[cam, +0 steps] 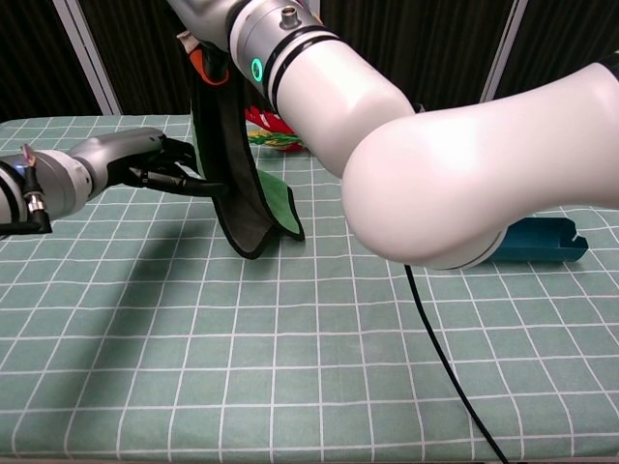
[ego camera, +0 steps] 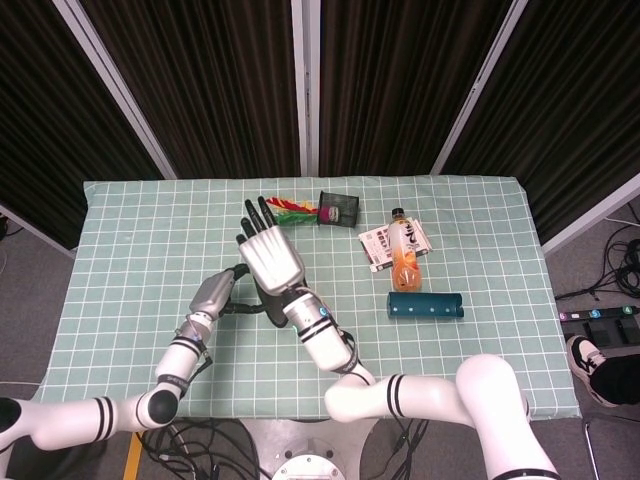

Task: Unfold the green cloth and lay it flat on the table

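Wholly off the table, held the cloth up by its top end in the right hand, over the middle of the table. Showed that hand's fingers straight and close together in the head view, with the grip itself hidden under the palm. Hung long and narrow, not yet unfolded, mostly dark with green at the lower right fold. Hung with its bottom end just clear of the table. Reached in from the left with the left hand, its dark fingertips at the cloth's left edge about halfway down. Could not tell whether clamped on that edge or only touching it. Stood behind the cloth: a mesh cup, with red and green bits just beside it. Lay further right: a bottle of orange drink across a packet, and nearer the front edge a teal box, well apart from the cloth.
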`<state>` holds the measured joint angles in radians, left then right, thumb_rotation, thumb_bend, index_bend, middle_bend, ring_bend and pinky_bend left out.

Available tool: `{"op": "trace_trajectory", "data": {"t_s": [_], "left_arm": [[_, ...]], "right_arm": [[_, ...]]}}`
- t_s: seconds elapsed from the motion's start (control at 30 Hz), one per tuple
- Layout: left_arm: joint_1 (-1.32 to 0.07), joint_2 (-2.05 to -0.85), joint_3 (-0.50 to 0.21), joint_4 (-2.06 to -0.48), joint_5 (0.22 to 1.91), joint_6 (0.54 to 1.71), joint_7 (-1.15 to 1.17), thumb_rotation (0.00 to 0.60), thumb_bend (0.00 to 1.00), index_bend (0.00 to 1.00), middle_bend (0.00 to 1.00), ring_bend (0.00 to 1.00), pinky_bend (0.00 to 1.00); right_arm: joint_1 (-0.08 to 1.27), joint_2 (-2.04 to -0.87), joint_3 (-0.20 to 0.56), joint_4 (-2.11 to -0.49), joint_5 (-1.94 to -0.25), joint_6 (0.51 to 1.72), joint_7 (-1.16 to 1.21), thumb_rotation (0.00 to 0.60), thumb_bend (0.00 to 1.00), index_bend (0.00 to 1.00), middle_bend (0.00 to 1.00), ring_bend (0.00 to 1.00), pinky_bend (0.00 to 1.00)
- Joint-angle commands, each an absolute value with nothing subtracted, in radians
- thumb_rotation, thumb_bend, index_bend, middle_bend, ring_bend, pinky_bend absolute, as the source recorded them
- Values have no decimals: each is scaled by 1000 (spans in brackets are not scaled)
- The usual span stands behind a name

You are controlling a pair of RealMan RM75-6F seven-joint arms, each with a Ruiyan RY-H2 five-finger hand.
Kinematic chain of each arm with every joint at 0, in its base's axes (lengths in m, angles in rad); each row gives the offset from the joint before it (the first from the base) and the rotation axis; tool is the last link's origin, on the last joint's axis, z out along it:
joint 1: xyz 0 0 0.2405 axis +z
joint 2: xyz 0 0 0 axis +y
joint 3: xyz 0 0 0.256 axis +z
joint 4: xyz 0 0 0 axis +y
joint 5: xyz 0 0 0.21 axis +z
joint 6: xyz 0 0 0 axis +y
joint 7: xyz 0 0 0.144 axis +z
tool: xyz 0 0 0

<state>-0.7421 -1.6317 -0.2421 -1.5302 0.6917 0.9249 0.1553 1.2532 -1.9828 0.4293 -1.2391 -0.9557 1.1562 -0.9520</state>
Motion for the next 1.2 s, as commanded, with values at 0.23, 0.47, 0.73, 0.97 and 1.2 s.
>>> {"op": "trace_trajectory", "data": {"t_s": [0.23,0.47,0.73,0.97,1.2], "left_arm": [[-752,-1689,-253,-1471,638,938,175,431,6,407,283,197,226],[-714,-1701,-268,-1457,689,947,96,513,99,520,290,197,225],[-673,-1708,-274,-1452,793,964,5,590,268,656,372,223,226],[-639,-1695,-261,-1466,909,970,-72,600,437,783,443,255,225],[-614,-1626,-244,-1543,1019,987,-96,600,478,819,461,275,225]], "right_arm": [[1209,-1929,425,-1331,-959,1176,-925,600,568,872,288,59,86],[1142,-1854,404,-1449,-959,1200,-886,600,566,871,289,59,86],[1069,-1757,375,-1584,-961,1211,-837,600,565,871,288,60,86],[996,-1674,344,-1689,-949,1193,-738,600,564,872,288,58,85],[930,-1577,314,-1771,-997,1158,-594,600,562,871,288,59,85]]}}
